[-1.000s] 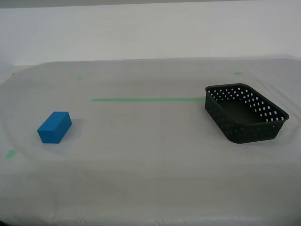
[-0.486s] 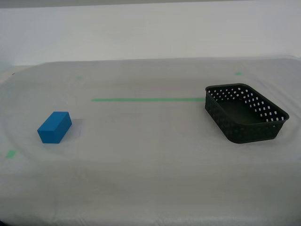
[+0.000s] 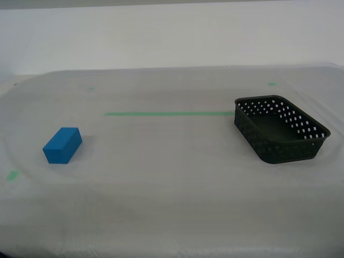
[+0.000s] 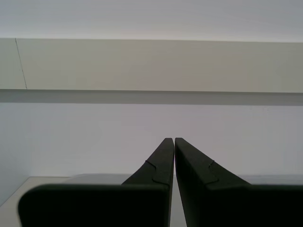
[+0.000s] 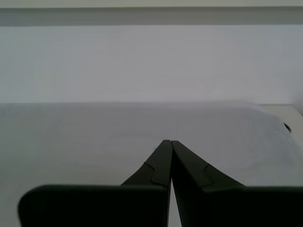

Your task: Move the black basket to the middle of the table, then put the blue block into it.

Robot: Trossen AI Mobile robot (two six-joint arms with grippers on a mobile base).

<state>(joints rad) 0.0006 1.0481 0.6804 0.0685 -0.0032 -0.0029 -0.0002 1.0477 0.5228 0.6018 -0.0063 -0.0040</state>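
the worktop [image 3: 172, 204] lies broad and bare through its middle. the black basket [image 3: 279, 129] sits near its edge at the exterior view's right, the blue block [image 3: 62, 144] well apart near the opposite edge. my first end effector [image 5: 166, 142] and my second end effector [image 4: 170, 140] are closed, holding nothing.

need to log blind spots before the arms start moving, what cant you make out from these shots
- Both arms: absent from the exterior view, so their place over the table is unknown.
- The black basket and the blue block: in neither wrist view.
- Basket's near inner wall: hidden by its own rim in the exterior view.
- Block's underside and far faces: turned away.
- My first gripper and my second gripper: tips shut, but bases cut off by the frame edge.
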